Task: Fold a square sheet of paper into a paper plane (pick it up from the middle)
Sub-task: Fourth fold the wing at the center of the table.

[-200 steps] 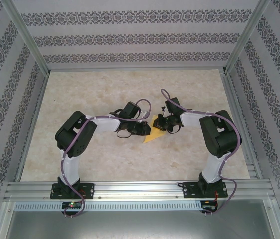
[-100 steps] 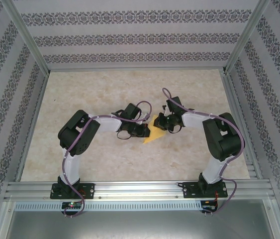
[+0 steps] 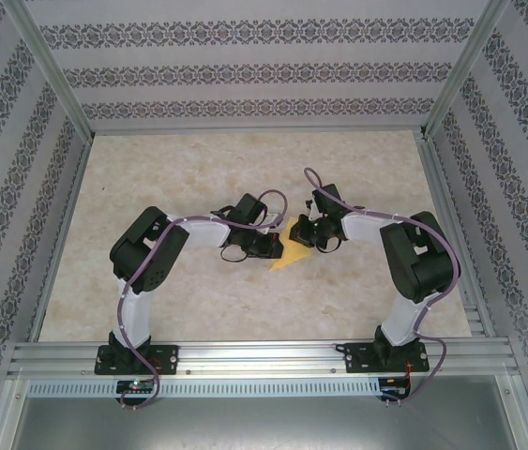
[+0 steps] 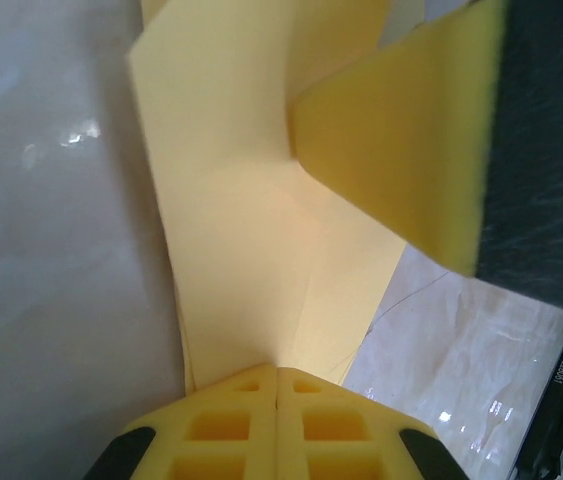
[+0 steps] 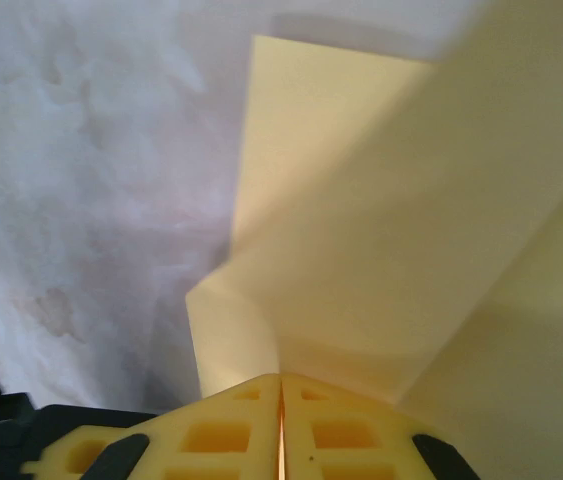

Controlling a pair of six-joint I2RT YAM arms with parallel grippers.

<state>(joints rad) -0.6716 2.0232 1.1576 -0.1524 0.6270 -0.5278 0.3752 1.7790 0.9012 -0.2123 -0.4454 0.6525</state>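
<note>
Thin yellow-orange square sheet of paper (image 3: 289, 253), already creased, spans the gap between the two grippers. Left gripper (image 4: 277, 372): fingers together, clamped on one edge, with the sheet running straight ahead of the fingertips. Right gripper (image 5: 281, 380): fingers likewise pinched on the opposite side, sheet ahead and to their right. Both arms bend inward, wrists low over the beige marbled table (image 3: 170, 178), equally near. Judgement: the next fold depends on this shared hold.
</note>
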